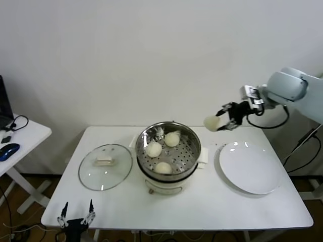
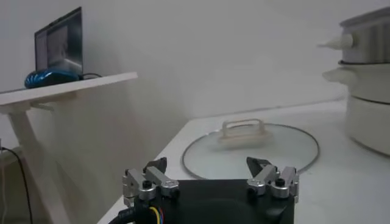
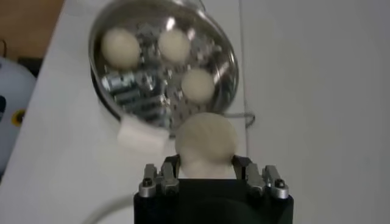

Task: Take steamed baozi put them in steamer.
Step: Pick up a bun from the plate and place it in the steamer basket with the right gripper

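Observation:
The steamer (image 1: 187, 142) is a shiny steel basket on a cream-white pot base at the table's middle. Three baozi lie in it: one (image 1: 172, 139) at the back, one (image 1: 154, 149) on the left, one (image 1: 163, 168) at the front. My right gripper (image 1: 218, 122) is shut on the fourth baozi (image 1: 210, 122) and holds it in the air, above the table between the steamer and the plate. In the right wrist view the held baozi (image 3: 206, 141) sits between the fingers, with the steamer (image 3: 222, 51) beyond. My left gripper (image 1: 76, 214) is open and empty at the table's front left edge.
A white plate (image 1: 251, 168) lies bare right of the steamer. A flat glass lid (image 1: 105, 166) lies left of it, also in the left wrist view (image 2: 251, 148). A side table (image 1: 20, 137) with a blue mouse (image 1: 9, 149) stands at far left.

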